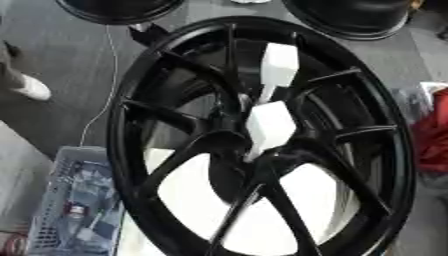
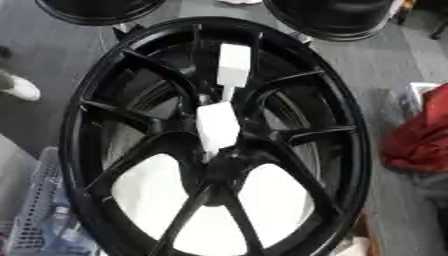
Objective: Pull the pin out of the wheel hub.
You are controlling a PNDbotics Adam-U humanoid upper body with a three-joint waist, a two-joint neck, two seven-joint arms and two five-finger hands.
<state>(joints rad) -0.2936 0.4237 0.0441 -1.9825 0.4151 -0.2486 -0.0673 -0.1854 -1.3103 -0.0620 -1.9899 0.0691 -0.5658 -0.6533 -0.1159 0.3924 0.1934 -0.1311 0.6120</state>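
Large glossy black multi-spoke alloy wheel hub fills most of both eye views, lying face-up w/ rim tilted across frame. Two white blocky pins w/ thin stems sit in the hub's centre area: nearer white pin has its stem going down into the centre boss, looks seated in a hole there; farther white pin is higher up, between upper spokes, stem pointing down toward the first one. Pins are near each other but can't tell if touching. White surface visible through the lower spoke gaps. No robot hand shows in either view, so finger state can't be told; nothing is on the pins. Around the hub: two more black round wheels, one at upper left and one at upper right, both cut by the top edge. Grey-blue perforated plastic crate at lower left, just beside the rim, w/ small mixed items inside, not identifiable. Red cloth at right edge, apart from the rim. Thin white cable runs over the grey floor toward the crate. White shoe at left edge.
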